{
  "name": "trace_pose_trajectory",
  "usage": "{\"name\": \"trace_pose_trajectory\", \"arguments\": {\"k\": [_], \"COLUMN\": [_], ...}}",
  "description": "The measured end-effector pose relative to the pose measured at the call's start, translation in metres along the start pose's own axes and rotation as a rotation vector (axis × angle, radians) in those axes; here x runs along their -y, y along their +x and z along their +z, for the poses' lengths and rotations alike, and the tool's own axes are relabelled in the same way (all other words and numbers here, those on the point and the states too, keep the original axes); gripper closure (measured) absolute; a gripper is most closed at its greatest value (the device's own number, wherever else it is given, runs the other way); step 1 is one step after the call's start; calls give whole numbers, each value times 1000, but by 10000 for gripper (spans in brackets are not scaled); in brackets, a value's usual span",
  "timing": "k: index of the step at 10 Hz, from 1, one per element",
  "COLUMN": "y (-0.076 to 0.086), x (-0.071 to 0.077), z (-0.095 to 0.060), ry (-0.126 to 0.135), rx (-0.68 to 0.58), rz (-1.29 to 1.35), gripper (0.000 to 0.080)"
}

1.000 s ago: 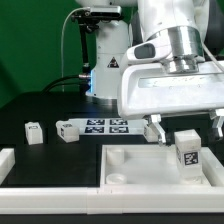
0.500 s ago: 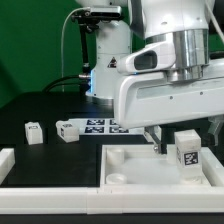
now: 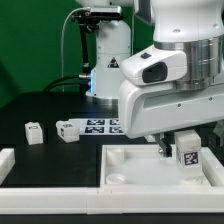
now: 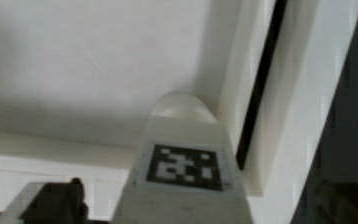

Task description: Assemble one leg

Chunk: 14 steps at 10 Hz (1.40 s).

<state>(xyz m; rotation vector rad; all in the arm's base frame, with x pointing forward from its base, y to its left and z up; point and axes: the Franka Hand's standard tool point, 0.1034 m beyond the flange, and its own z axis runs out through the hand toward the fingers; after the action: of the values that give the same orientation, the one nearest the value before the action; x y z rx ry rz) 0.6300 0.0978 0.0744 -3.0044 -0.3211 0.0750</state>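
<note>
A leg (image 3: pixel 187 156), a small white block with a black-and-white tag, stands upright on the large white plate (image 3: pixel 130 165) at the exterior view's right. My gripper (image 3: pixel 188 146) is low over it, open, one finger (image 3: pixel 163 147) on the leg's left side; the other finger is hidden. In the wrist view the leg (image 4: pixel 186 160) rises between the two dark fingertips (image 4: pixel 60 200) of my gripper (image 4: pixel 202 203), with gaps on both sides. Two more legs (image 3: pixel 34 132) (image 3: pixel 67 131) lie on the black table at the left.
The marker board (image 3: pixel 105 126) lies behind the plate. A white rim piece (image 3: pixel 50 190) runs along the front edge and another white part (image 3: pixel 5 160) sits at the far left. The robot base (image 3: pixel 105 60) stands at the back.
The arm has come down and shifted slightly right. The fingers, which were a little higher over the standing leg, still straddle it.
</note>
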Motion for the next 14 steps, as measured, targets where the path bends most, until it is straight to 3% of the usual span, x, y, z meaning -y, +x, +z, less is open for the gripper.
{"name": "trace_pose_trajectory", "arguments": {"k": [1, 4, 9, 14], "y": [1, 4, 5, 2], "x": [0, -2, -1, 14], "z": [0, 0, 0, 4], "ry": [-1, -6, 0, 31], "rx": [-7, -32, -36, -58], "rz": [0, -11, 73, 773], "gripper": [150, 513, 511, 509]}}
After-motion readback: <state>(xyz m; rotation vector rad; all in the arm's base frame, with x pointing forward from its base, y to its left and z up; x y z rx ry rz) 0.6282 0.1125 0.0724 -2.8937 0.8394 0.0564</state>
